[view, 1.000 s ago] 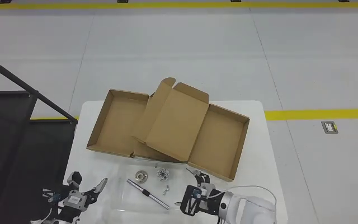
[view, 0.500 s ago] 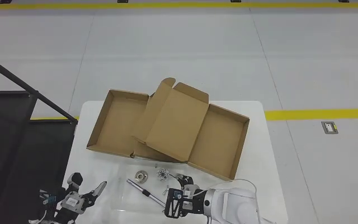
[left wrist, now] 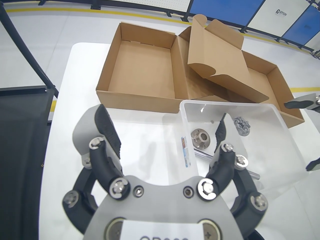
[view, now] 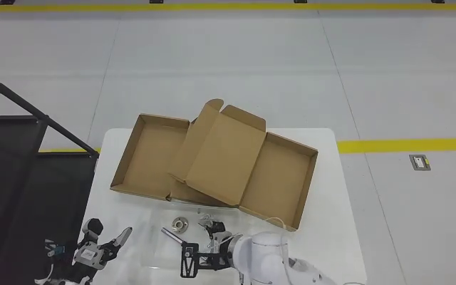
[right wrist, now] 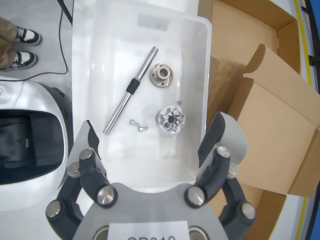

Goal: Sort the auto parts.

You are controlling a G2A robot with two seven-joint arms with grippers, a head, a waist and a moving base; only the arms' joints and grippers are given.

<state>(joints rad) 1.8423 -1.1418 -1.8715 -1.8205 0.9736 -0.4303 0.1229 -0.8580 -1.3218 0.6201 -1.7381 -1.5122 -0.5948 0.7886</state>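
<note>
Right jaws swung leftward, now spread above the clear tub (right wrist: 112, 16). Rod (right wrist: 130, 91) lay inside the tub just ahead, long axis slanting across their gap. Left jaws spread, farther off beside the tub.

One long metal rod (right wrist: 131, 89), one flanged metal hub (right wrist: 161, 74), one toothed round metal piece (right wrist: 171, 123), two small screws (right wrist: 134, 123). One clear plastic bin (right wrist: 82, 51). Two open cardboard boxes (view: 146, 153). One white tabletop (view: 328, 228).

left gripper (left wrist: 162, 119) and right gripper (right wrist: 153, 126) both are well above the table, jaws spread wide apart.
</note>
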